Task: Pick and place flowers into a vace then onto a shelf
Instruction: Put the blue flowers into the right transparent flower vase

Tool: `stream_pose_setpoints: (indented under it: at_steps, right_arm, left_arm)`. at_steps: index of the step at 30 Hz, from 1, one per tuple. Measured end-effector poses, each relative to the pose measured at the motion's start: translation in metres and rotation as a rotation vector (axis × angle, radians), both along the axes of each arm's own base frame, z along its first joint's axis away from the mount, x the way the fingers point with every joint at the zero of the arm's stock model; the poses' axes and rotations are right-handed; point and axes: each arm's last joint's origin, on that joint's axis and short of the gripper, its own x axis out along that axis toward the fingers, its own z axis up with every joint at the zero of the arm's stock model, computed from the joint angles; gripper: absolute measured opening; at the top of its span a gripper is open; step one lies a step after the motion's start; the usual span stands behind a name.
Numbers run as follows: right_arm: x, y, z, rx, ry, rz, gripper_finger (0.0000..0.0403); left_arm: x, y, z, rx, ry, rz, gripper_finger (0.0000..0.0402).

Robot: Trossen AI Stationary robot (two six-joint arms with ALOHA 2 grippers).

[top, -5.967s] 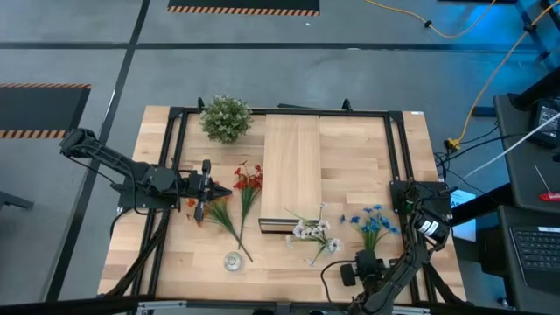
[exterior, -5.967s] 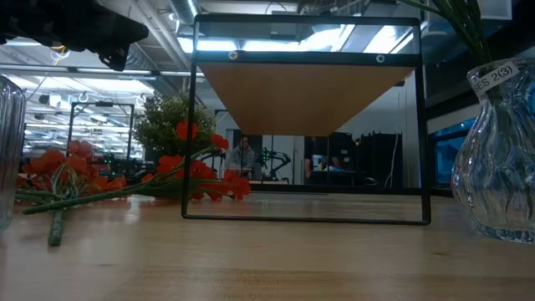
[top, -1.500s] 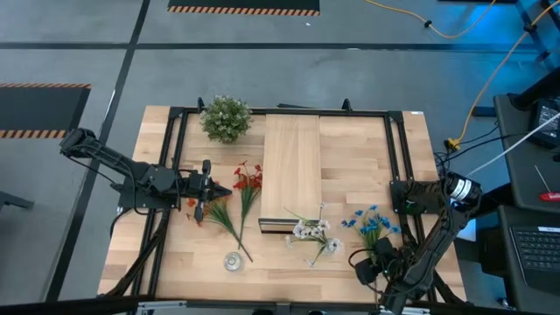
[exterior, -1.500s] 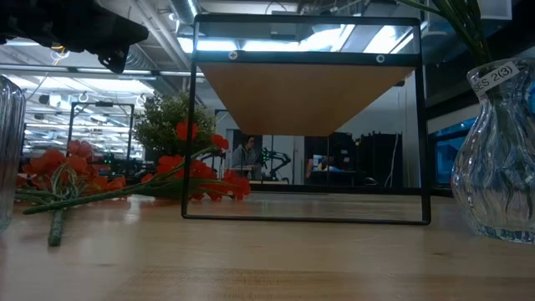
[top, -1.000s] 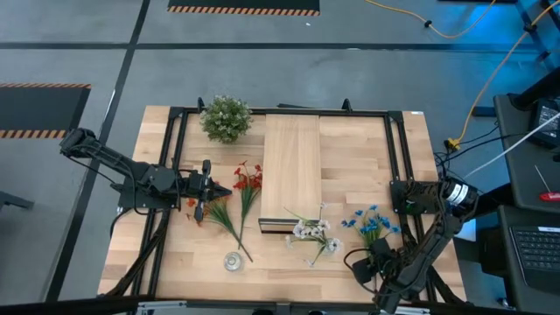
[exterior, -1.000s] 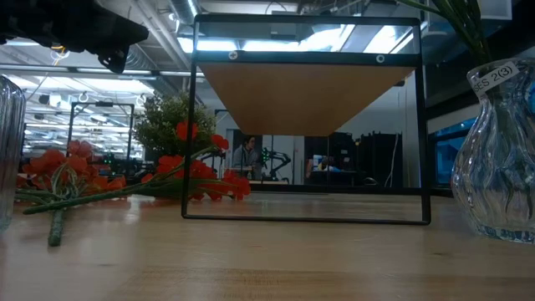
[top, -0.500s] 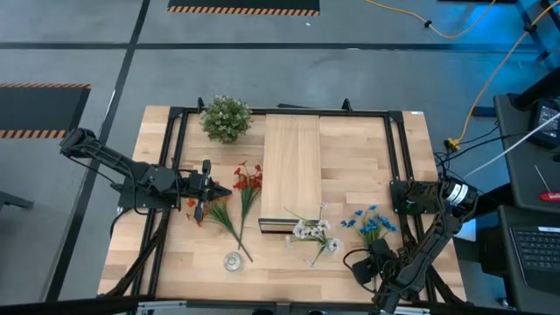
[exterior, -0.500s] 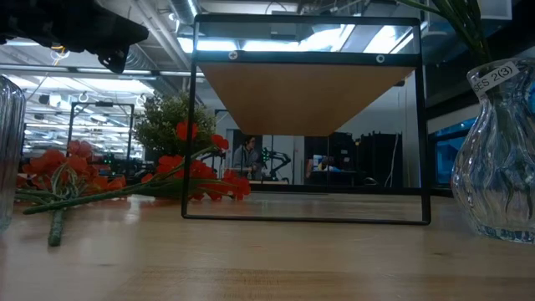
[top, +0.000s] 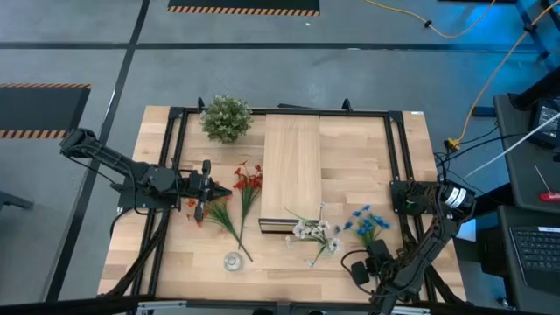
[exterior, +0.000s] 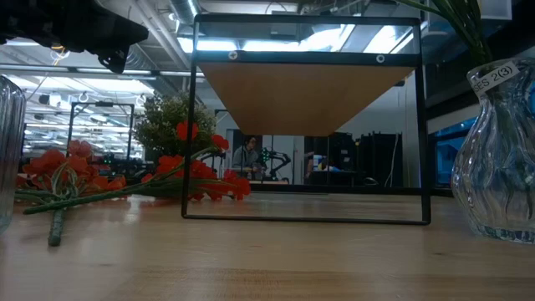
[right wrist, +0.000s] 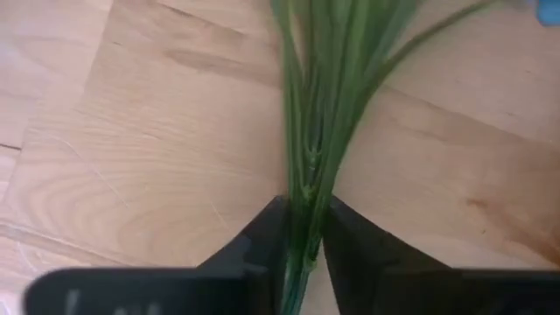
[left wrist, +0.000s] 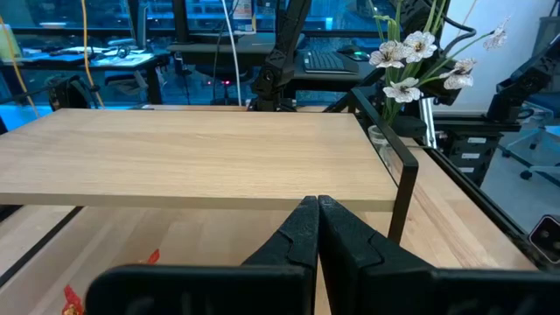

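Gripping the blue flowers (top: 365,220) by their stems, the right gripper (right wrist: 304,229) sits at the table's front right; in the right wrist view its 2 fingers (right wrist: 262,229) pinch the green stem bundle just above the wood. We judge this to be the pick step for the blue spray.

The left gripper (left wrist: 317,229) waits at the table's left side, beside the red flowers (top: 247,178), with its fingers pressed together on nothing.

Status, as far as the views show:
- White flowers (top: 315,232) — at the shelf's front end. In the left wrist view they stand upright beyond the shelf's (top: 290,166) far corner, apparently in a glass vessel; we cannot confirm this from above.
- Red flowers — lying flat on the table, left of the shelf, not yet picked.
- Vase (top: 232,261) — a clear glass one stands near the front edge, apparently empty. The low view shows a second glass vase (exterior: 499,159) at its right edge with green stems rising from it.
- Shelf — its top carries nothing.

We judge the task to be in its early part: 1 spray is in hand, at least 1 remains on the table, and no vase has reached the shelf.
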Motion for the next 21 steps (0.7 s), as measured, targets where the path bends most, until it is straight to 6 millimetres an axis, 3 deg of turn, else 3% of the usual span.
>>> stream_pose_setpoints:
  at_steps: [6,21]
  right_arm:
    - [0.0,-0.001,0.005,0.013,-0.02,-0.001,0.0011]
    - [-0.003,-0.011,0.016,-0.076,-0.055,0.002,0.0006]
  left_arm:
    - [0.0,0.0,0.0,0.0,0.0,0.0,0.0004]
    - [0.0,0.0,-0.001,0.003,0.008,0.0,0.0004]
